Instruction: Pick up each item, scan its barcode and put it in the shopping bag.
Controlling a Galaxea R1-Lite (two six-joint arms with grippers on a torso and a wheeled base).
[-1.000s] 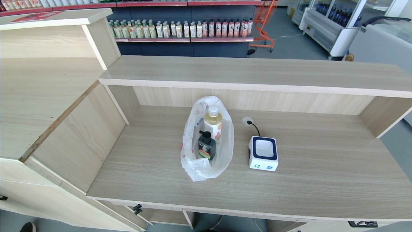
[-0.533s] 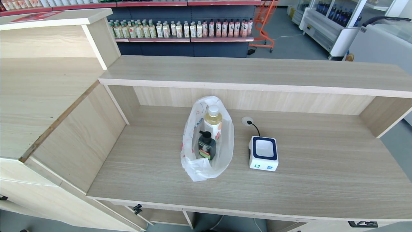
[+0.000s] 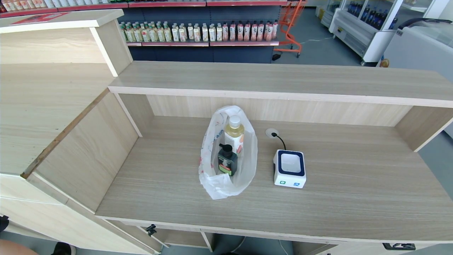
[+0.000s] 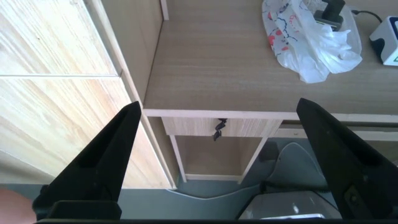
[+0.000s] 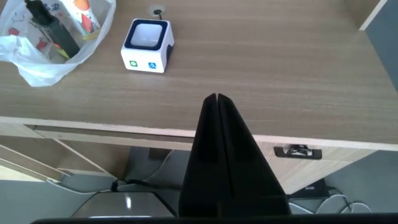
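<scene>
1. shopping bag [image 3: 228, 156]: stands on the tabletop [image 3: 354, 198] about midway between the front and back edges, left of the middle, with its mouth open upward.
2. contents: a drink bottle [image 3: 234, 134] with a white cap stands upright at the back of the bag. a dark pump bottle [image 3: 227, 161] stands upright in front of it, the two touching or nearly so.
3. barcode scanner [image 3: 289, 169]: sits just beside the bag, on the side toward the tabletop's right edge, window facing up.
4. left pincer [image 4: 219, 112]: fingers spread wide, holding nothing. it hangs out in front of the tabletop's front edge, well apart from the bag.
5. right pincer [image 5: 216, 102]: fingers pressed together, nothing between them. it also hangs out in front of the front edge.
6. progress, judged: both items seen are already in the bag, so the task looks done or nearly so.
7. handling, judged:
   - the bag is thin film, limp and slippery. take it at the rim or a gathered fold, never the side wall.
   - the drink bottle looks full, so fairly heavy, with a smooth wall. grip it around the body below the shoulder.
   - the pump bottle is stiff and lighter. grip the flat body, not the pump head, which may depress or snap.
</scene>
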